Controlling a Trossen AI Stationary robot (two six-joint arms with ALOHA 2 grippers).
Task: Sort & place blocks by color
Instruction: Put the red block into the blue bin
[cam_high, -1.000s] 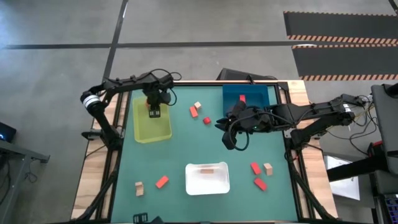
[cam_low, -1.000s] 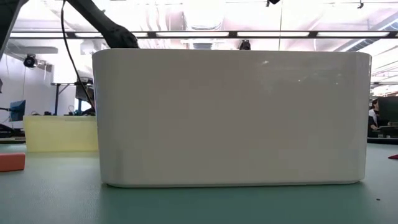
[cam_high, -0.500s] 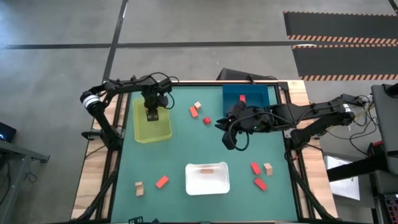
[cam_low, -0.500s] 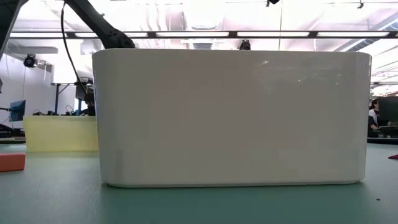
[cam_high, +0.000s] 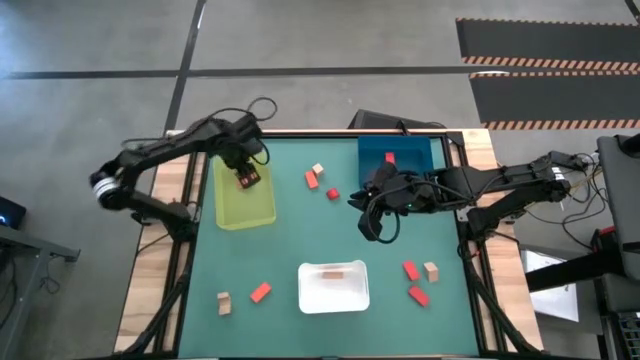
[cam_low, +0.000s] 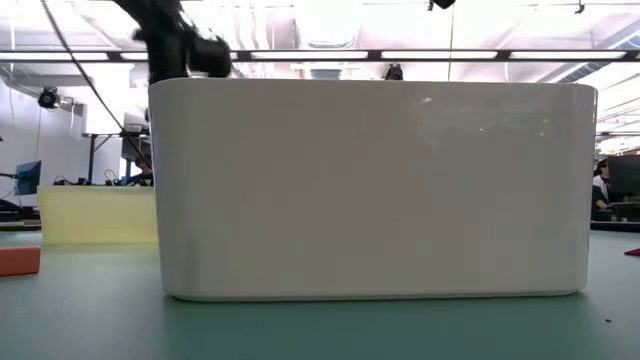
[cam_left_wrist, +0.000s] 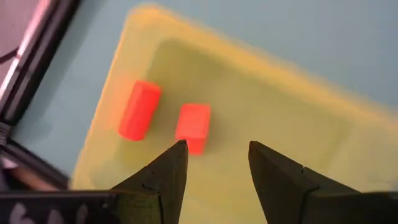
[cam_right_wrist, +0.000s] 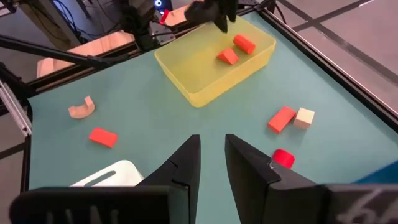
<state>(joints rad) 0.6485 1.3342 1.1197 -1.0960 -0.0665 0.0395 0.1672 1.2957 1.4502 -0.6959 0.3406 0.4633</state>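
Two orange-red blocks in the yellow-green tray, my left gripper empty above them.

I see an orange-red cylinder (cam_left_wrist: 139, 110) and an orange-red block (cam_left_wrist: 193, 125) lying side by side, apart, in the yellow-green tray (cam_high: 245, 205); my left gripper (cam_left_wrist: 213, 163) hangs over them with its fingers parted and nothing between them. More blocks lie on the green table (cam_high: 300, 235): a red block (cam_right_wrist: 282, 118) touching a tan cube (cam_right_wrist: 304, 117), and a red cylinder (cam_right_wrist: 283, 158) just beside my right gripper (cam_right_wrist: 212, 155), whose fingers stand narrowly apart on nothing. One red block (cam_high: 389, 158) sits in the blue tray (cam_high: 410, 150), a tan one (cam_high: 333, 274) in the white tray (cam_high: 334, 287).
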